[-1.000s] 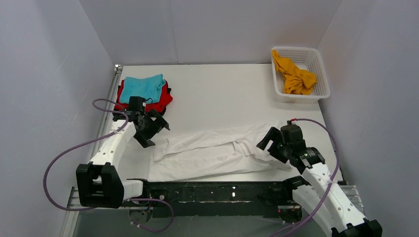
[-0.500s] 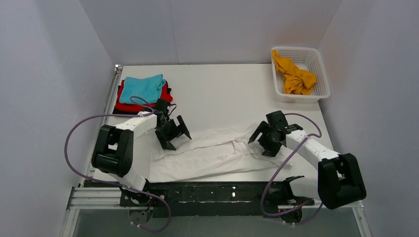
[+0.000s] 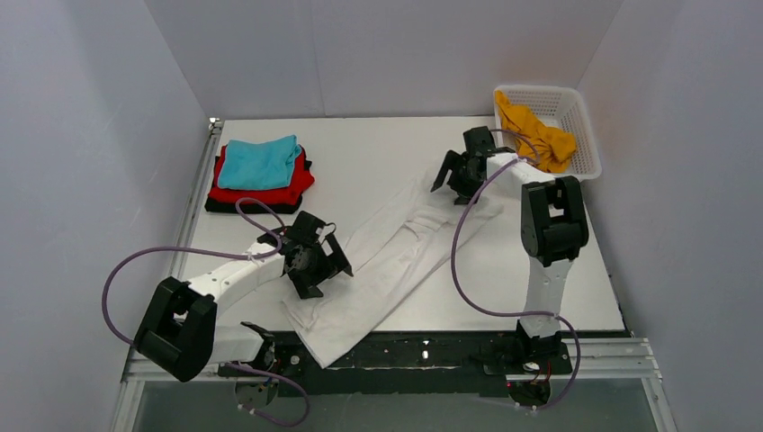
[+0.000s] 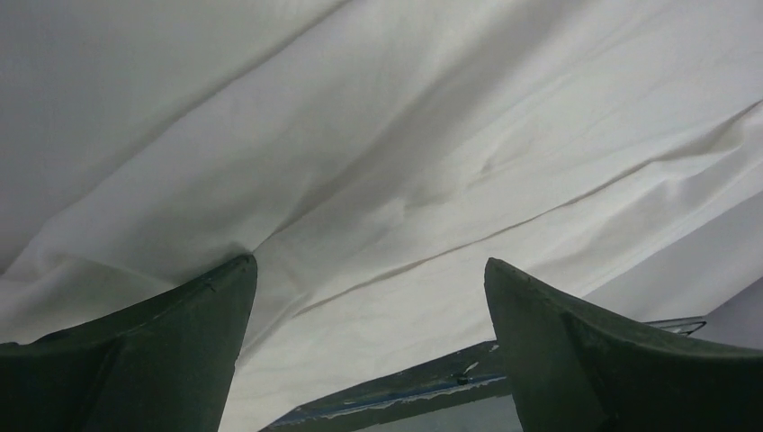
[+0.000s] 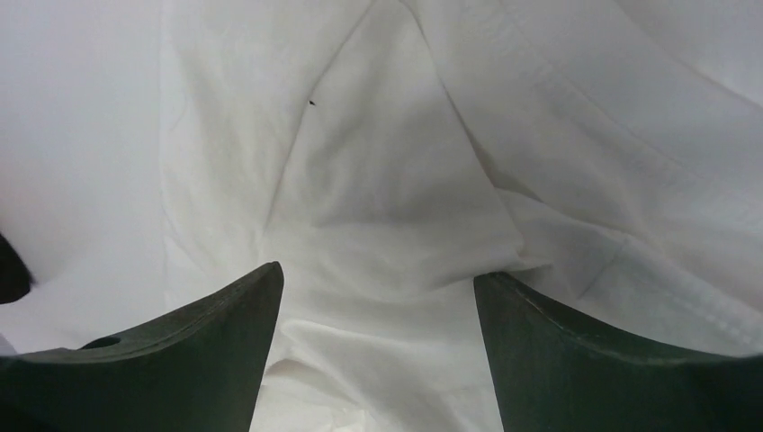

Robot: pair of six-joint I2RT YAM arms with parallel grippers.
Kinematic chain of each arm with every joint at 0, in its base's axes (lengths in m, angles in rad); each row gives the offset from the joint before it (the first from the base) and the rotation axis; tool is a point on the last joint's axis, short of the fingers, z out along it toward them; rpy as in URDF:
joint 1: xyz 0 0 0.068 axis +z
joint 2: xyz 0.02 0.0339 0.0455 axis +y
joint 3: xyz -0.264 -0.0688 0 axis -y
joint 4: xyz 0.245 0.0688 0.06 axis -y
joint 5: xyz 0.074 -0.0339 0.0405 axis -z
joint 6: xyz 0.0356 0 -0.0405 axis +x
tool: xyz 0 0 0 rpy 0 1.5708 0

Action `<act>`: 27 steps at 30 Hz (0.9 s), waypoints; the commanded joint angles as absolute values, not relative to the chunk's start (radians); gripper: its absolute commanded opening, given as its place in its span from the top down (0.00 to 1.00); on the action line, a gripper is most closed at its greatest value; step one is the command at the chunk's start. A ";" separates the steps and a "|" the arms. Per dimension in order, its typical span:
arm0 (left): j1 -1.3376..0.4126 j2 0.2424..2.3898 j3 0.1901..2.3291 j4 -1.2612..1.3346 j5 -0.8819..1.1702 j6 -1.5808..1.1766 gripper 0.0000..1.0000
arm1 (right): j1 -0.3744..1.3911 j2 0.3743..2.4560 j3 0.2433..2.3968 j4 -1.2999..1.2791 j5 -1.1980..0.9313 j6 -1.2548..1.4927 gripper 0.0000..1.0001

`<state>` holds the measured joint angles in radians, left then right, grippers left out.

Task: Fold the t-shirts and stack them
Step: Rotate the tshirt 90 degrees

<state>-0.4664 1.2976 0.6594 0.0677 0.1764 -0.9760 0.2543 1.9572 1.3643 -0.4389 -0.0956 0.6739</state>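
Pale grey walls close in a white tabletop, and from above the white t-shirt lies as a long, partly folded band running slantwise from the near edge, where its end spills onto the dark rail, up toward the far right corner. The left gripper hangs over the band's near left side and the right gripper over its far end. One arm at each end suggests the band is being lined up for the next fold. At the far left corner the teal tee tops the red tee and the black tee, a stack awaiting this one. The orange-yellow tee sits crumpled in the basket at the far right corner. In the left wrist view both fingers stand wide apart above smooth cloth crossed by long shallow creases, gripping nothing. In the right wrist view the fingers are likewise spread wide over bunched layers and a stitched hem, with no cloth pinched between them.
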 commanded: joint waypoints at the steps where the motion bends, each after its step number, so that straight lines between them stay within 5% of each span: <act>1: -0.580 1.266 0.632 -0.026 -0.010 -1.108 0.01 | 0.250 2.130 1.608 -0.446 -0.252 0.530 0.16; 13: -0.783 1.572 0.782 0.184 -0.008 -1.229 0.00 | 0.281 2.627 2.342 -0.577 -0.491 0.720 0.18; 27: -0.977 1.561 0.859 0.018 -0.052 -1.290 0.01 | 0.365 2.752 2.483 -0.239 -0.495 0.931 0.17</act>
